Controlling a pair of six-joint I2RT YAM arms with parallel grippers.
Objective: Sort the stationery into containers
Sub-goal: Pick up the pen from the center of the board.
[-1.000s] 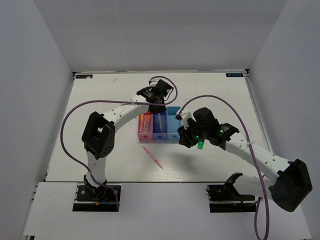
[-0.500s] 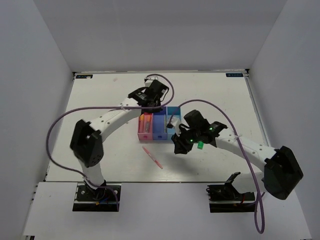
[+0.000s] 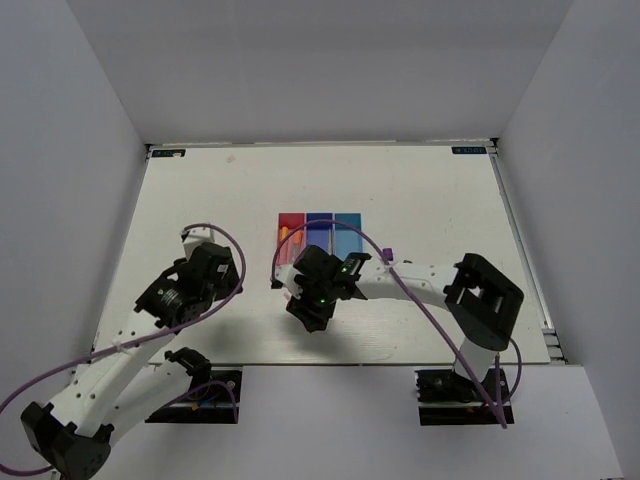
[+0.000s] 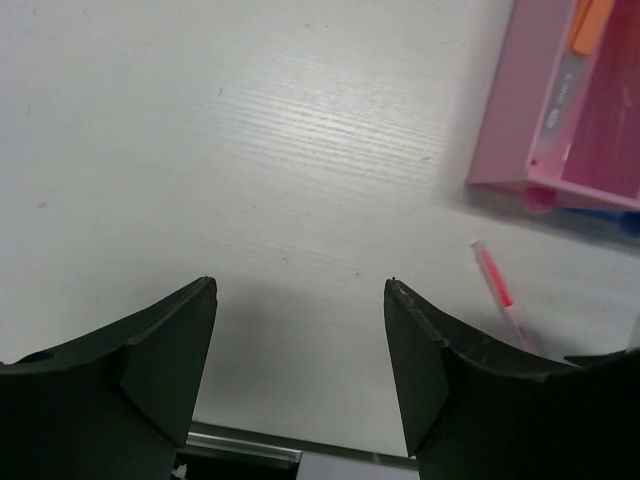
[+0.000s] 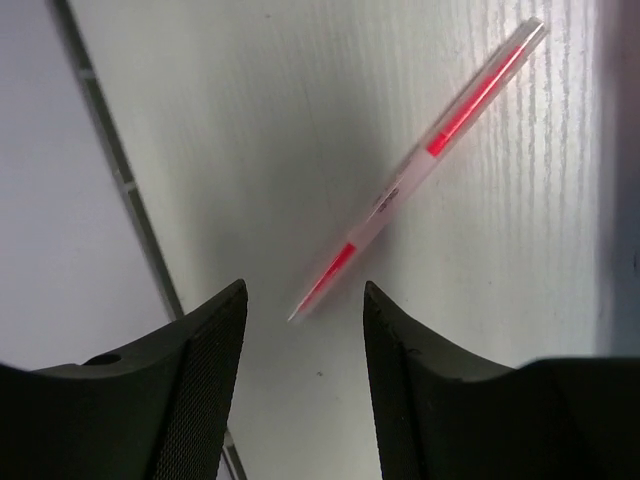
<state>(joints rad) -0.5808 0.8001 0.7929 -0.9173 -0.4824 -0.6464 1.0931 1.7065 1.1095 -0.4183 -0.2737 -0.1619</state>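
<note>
Left of the row of bins (image 3: 319, 214) and a little nearer to the bases, the left gripper (image 4: 300, 285) hangs over the table (image 3: 420, 190). Its jaws are spread and nothing is between them. Just in front of the row, the right gripper (image 5: 305, 290) hangs above the thin pink-red pen (image 5: 420, 165). These jaws are spread too and do not touch the pen. The pen lies flat and slanted on the table, with one tip in line with the gap. In the row stand the pink-red bin (image 3: 291, 216), the dark blue bin (image 3: 319, 221) and the light blue bin (image 3: 348, 221). An orange-pink highlighter (image 4: 592, 20) lies inside the pink-red bin.
</note>
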